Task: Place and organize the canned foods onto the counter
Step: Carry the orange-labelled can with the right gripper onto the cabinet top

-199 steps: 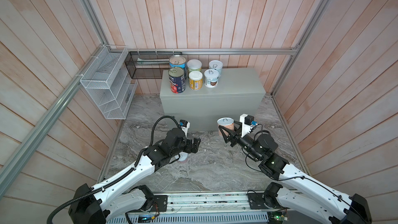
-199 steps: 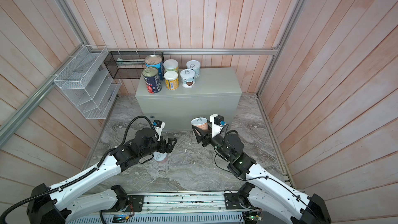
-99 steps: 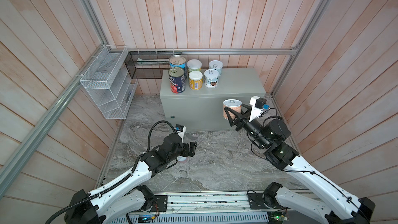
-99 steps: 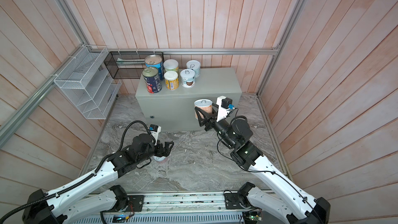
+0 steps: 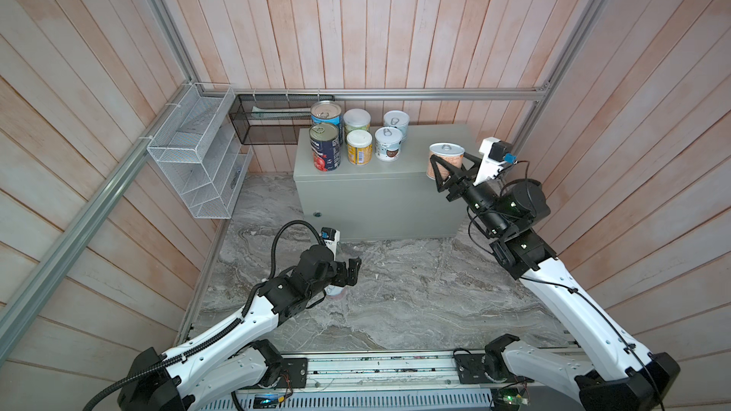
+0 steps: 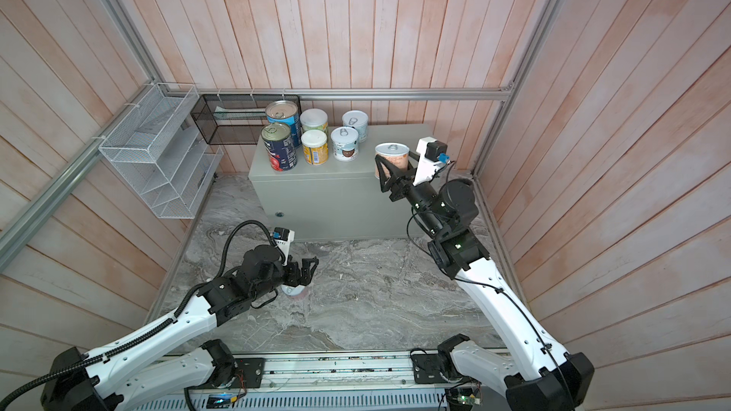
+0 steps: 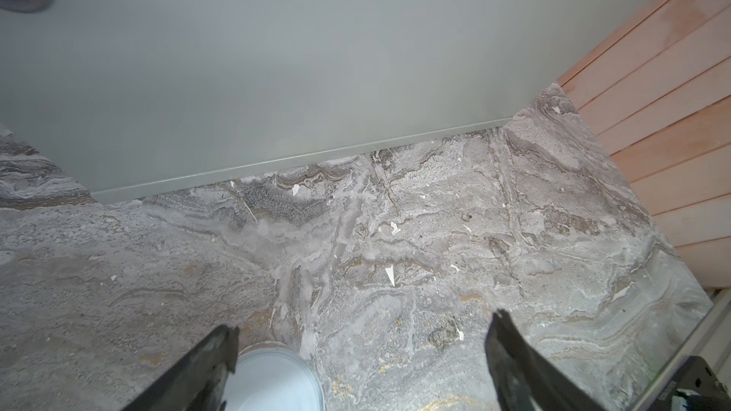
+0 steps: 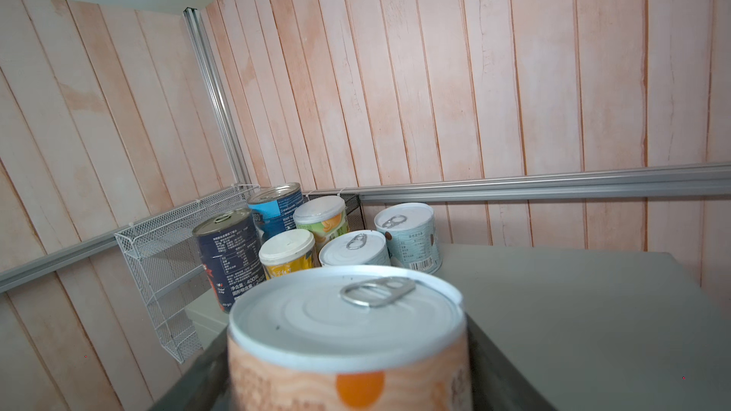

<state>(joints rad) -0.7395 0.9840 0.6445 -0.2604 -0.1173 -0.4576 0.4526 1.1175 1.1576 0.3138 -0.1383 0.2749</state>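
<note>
Carefully now, because the likeliest slip is at the front edge. The peach can you carry sits over the front right part of the surface, close to that edge, and I cannot tell whether its base touches yet. Let go too early or too far forward and I'd expect it to tip off onto the marble floor. Slide it toward the six cans grouped at the left end and you risk the opposite. A finger or the can itself could clip the nearest pale one, since they stand close together in two rows.

On the other side, the last can stands on the floor almost against one finger of the left gripper rather than centred between the two. A straight drop could land that finger on the lid or shove the can over.

Your right gripper is clamped on the peach can, jaws partway in, one finger on each side of the label, with the lid and pull tab facing up. Your left gripper is spread wide and holds nothing. It hovers just above the last can, which peeks out beneath it in both top views.
</note>
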